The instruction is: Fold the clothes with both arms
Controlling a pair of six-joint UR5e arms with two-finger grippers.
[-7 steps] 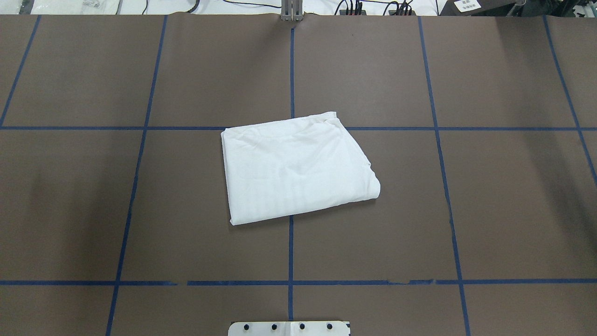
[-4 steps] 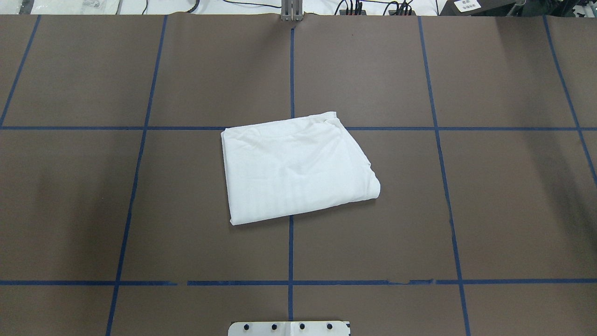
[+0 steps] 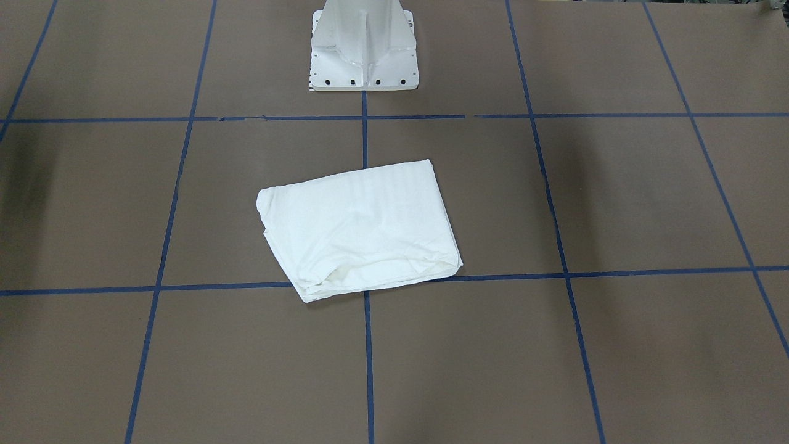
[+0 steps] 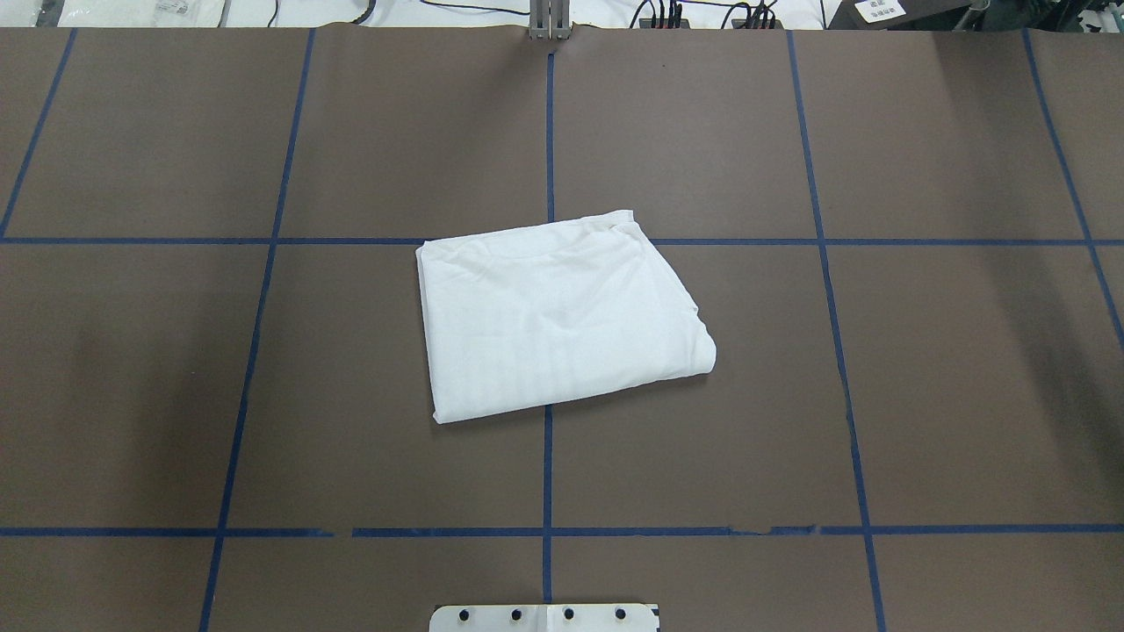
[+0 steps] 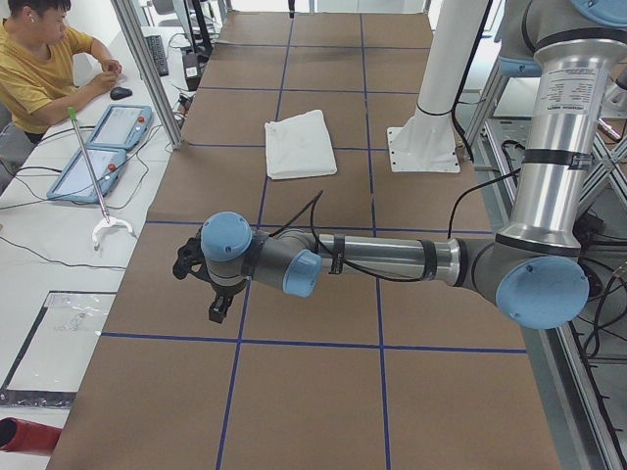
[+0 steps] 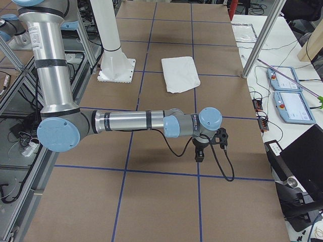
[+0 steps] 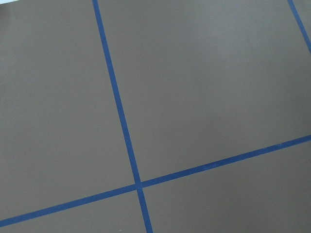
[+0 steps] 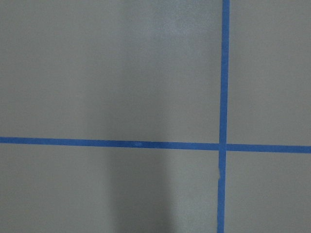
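The clothes, one white shirt folded into a compact rectangle, lie flat at the table's middle, in front of the pedestal. No print shows on its upper face. Neither arm reaches the overhead or front-facing views. In the exterior left view the near left arm stretches low over the table's left end, far from the shirt, with its left gripper pointing down. In the exterior right view the right gripper hangs the same way over the right end. I cannot tell whether either is open or shut. Both wrist views show only brown table.
Blue tape lines divide the brown table cover into squares. The white mounting pedestal stands at the robot's edge. A seated person and teach pendants are beyond the far side; more pendants lie on a side bench.
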